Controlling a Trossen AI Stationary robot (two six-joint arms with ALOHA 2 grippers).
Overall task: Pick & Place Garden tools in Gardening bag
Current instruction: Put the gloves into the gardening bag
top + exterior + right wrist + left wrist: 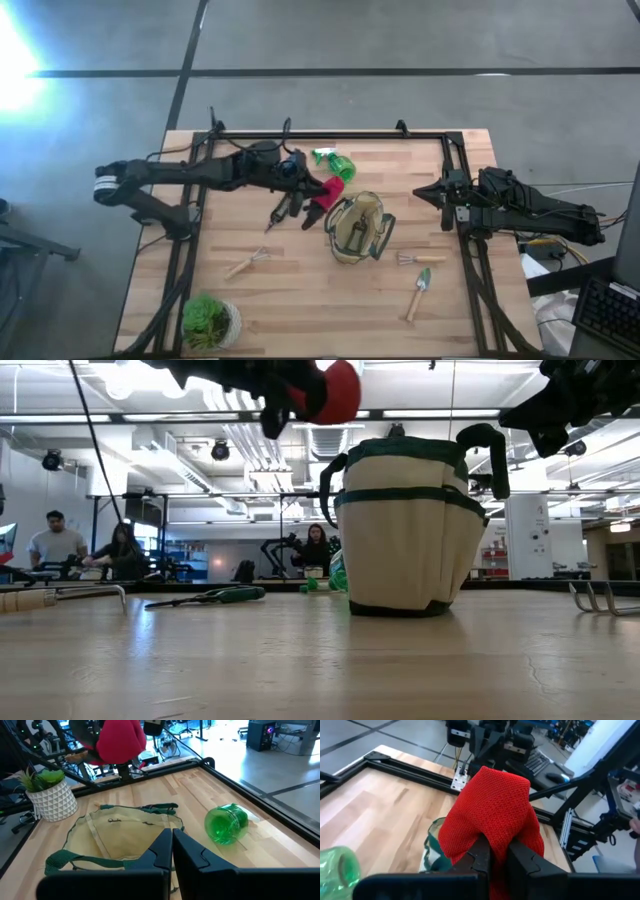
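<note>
L gripper [318, 197] pinching red knit item [331, 192], pointing twd gardening bag [357, 228]

Pale wooden-plank worktop [300, 300] edged by a black frame. Lying on it: round beige fabric bag with dark trim [357, 229], just beside the left claw [318, 200]; green plastic spray bottle [335, 163] nearby; wooden-handled rake [245, 264], fork [412, 259], green-bladed trowel [418, 293] and potted plant [208, 321] farther off.

Overhead camera faces straight down on the whole desk [300, 290]. Low camera sits at desk level, facing the room. Each wrist camera looks closely past its own jaws. All four views share the gardening bag [357, 228], just beyond both jaws.
</note>
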